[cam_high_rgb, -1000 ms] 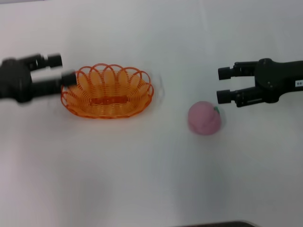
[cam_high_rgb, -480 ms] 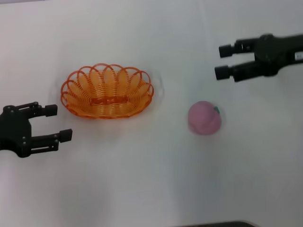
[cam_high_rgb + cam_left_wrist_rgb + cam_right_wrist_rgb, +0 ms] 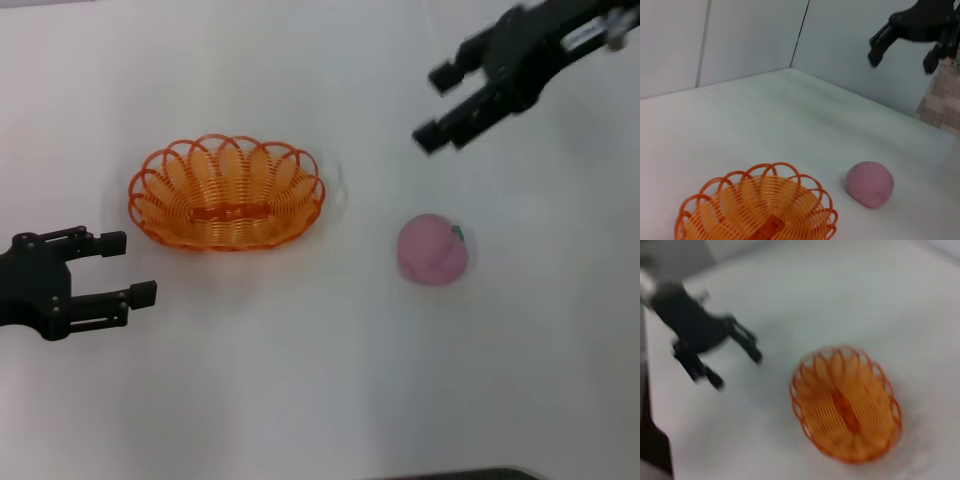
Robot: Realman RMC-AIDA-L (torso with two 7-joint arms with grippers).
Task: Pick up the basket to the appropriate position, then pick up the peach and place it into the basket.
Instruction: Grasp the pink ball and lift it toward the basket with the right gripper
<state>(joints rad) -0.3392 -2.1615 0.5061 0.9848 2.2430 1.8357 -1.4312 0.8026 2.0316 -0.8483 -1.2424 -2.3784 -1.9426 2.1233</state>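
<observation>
The orange wire basket (image 3: 227, 194) sits on the white table left of centre; it also shows in the left wrist view (image 3: 757, 210) and the right wrist view (image 3: 847, 402). The pink peach (image 3: 432, 250) with a green leaf lies to its right, also seen in the left wrist view (image 3: 870, 183). My left gripper (image 3: 128, 268) is open and empty, near the table's left edge, in front of and left of the basket. My right gripper (image 3: 436, 105) is open and empty, raised at the far right, behind the peach.
The white table (image 3: 300, 380) spreads around both objects. Grey wall panels (image 3: 740, 35) stand behind it in the left wrist view. A dark edge (image 3: 460, 474) shows at the near side.
My left gripper drew back from the basket's left rim towards the near left. My right gripper rose and swung away from beside the peach towards the far side, tilting.
</observation>
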